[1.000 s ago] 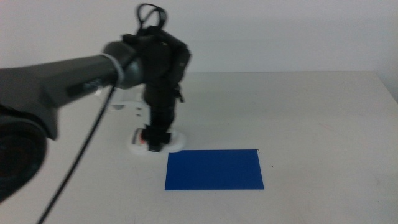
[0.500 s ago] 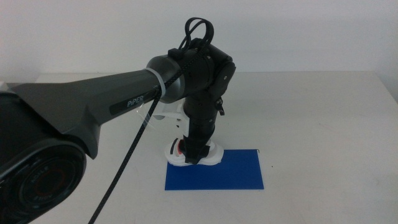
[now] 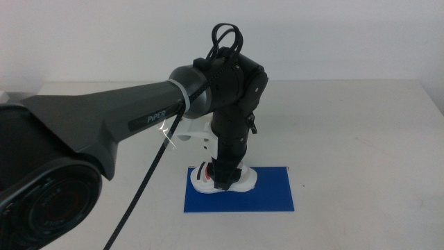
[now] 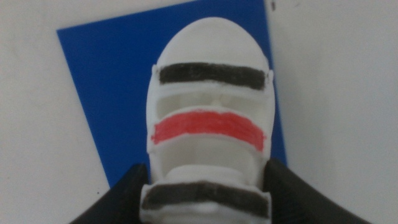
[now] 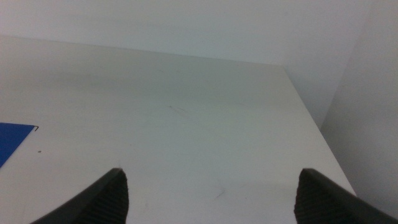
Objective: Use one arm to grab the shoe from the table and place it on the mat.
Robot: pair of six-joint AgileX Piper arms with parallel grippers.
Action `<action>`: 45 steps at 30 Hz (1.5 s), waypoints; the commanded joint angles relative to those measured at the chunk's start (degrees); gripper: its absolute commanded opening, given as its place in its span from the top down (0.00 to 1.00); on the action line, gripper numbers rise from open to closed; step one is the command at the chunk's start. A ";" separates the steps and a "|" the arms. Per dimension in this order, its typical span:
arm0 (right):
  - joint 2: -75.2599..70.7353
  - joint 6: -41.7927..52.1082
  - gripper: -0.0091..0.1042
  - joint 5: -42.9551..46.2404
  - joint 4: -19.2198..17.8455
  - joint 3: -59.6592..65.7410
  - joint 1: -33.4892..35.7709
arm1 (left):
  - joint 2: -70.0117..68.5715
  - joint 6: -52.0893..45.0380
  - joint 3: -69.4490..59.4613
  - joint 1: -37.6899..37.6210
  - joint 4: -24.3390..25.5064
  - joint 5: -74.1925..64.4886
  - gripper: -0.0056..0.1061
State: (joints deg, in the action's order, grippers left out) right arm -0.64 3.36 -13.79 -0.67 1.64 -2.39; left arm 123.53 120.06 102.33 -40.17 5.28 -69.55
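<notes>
White matte counter [image 3: 361, 125] carries the deep-blue mat [image 3: 267, 198]. The left arm [image 3: 139, 114] reaches over the mat's left part, its left gripper [image 3: 225, 182] fingers pinching the shoe [image 4: 208, 134] above it. The right gripper [image 5: 211, 186], fingers spread, waits off-mat. Risk: released here, the shoe may overhang the mat's edge.

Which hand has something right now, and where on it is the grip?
The left hand holds the shoe, its jaws clamped on the two sides at the rear black strap, over the mat. The right hand is open, holding nothing.
</notes>
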 commanded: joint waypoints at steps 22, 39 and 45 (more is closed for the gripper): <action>0.15 0.56 0.23 4.18 -0.46 0.29 -0.10 | -1.17 1.37 3.17 -0.20 -5.98 0.68 0.96; 0.15 0.58 0.23 4.18 -0.46 0.29 -0.10 | -1.17 1.37 3.17 -0.20 -6.85 5.96 0.31; 0.15 0.58 0.23 4.18 -0.46 0.29 -0.10 | -1.17 1.37 4.00 -0.20 -6.41 1.90 0.15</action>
State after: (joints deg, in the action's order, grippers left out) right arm -0.64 3.36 -13.79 -0.67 1.64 -2.39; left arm 125.99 120.06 104.27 -40.17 -1.11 -65.70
